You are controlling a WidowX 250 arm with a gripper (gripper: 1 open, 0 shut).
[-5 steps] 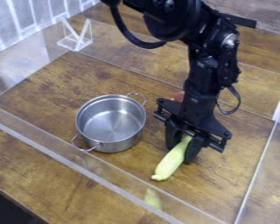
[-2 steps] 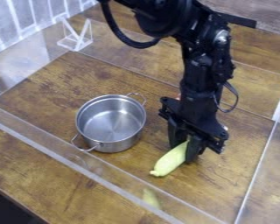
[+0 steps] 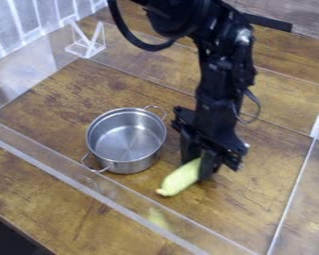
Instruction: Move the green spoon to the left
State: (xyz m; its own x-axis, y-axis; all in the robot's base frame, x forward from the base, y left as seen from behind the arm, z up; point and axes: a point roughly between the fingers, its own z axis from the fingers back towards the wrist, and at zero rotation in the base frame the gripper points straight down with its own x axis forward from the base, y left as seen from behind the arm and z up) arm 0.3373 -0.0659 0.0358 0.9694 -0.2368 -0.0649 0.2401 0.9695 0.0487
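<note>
The green spoon (image 3: 179, 178) shows as a thick yellow-green handle slanting down to the left, just right of the pot. Its upper end sits between the fingers of my gripper (image 3: 202, 160), which points straight down and is shut on it. The spoon's metal end is hidden by the fingers. Its lower tip hangs close to the wooden table (image 3: 56, 115); whether it touches I cannot tell.
A silver pot (image 3: 127, 138) with two small handles stands left of the spoon. A clear plastic wall (image 3: 69, 179) runs along the table's front edge and right side. A clear stand (image 3: 85, 42) sits at the far left back.
The arm has shifted left with the spoon in its grip, bringing the spoon's lower tip closer to the pot.
</note>
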